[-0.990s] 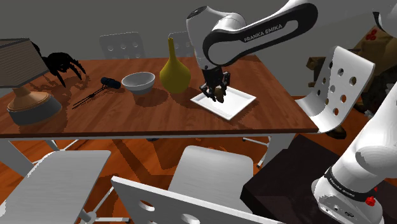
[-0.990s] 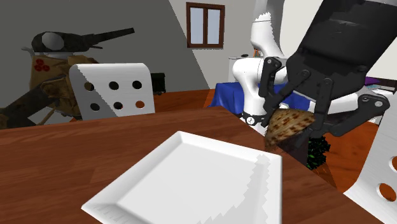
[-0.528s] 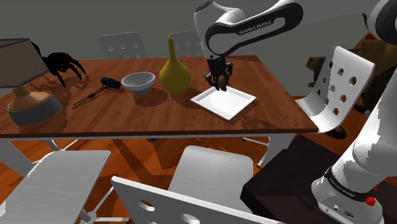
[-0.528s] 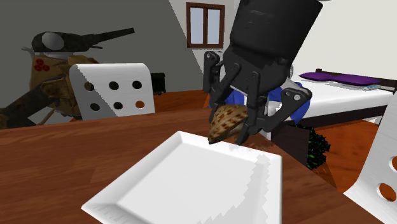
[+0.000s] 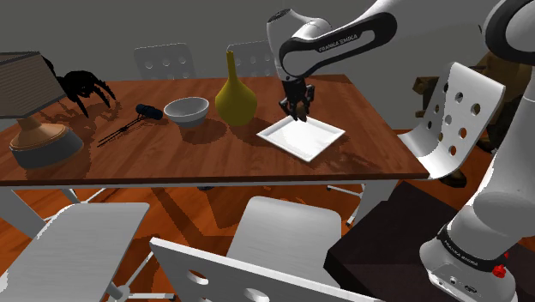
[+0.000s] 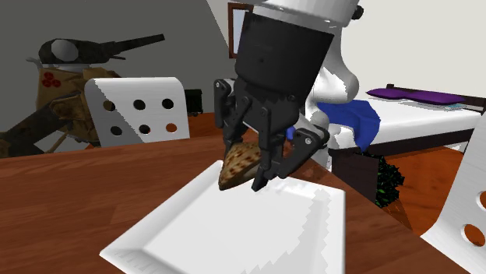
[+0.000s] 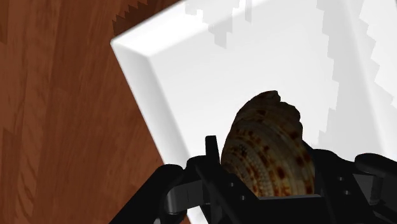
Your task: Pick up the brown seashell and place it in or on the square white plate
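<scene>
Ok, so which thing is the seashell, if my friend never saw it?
Find the long brown table, then the square white plate toward the shoulder view's right. Just over the plate, the robot's black fingers clasp the seashell: small, brown, speckled and ribbed like a fan, unlike the smooth yellow vase and pale bowl nearby.

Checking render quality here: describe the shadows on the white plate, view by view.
Wrist view: grey shadows cross the square white plate with jagged, stair-stepped edges; the brown seashell, clasped in the gripper, shows no glare. Second exterior view: the same sawtooth edge runs down the plate's right part. Shoulder view: the plate looks uniformly white, no glare.
</scene>
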You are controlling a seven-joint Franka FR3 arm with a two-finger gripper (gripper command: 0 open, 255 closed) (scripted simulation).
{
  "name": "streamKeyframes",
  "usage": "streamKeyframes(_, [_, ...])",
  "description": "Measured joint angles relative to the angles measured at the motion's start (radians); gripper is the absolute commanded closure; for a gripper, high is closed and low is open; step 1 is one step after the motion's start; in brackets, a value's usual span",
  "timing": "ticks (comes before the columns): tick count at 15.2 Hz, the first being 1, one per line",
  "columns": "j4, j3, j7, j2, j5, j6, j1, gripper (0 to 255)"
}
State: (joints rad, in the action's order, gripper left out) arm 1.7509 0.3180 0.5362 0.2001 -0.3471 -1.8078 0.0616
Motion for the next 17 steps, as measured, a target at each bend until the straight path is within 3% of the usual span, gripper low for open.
streamKeyframes(9, [0.076, -0.006, 0.035, 0.038, -0.023, -0.106, 0.002, 255])
streamKeyframes(16, [0.092, -0.006, 0.044, 0.039, -0.026, -0.123, 0.001, 255])
streamKeyframes(17, [0.092, -0.006, 0.044, 0.039, -0.026, -0.123, 0.001, 0])
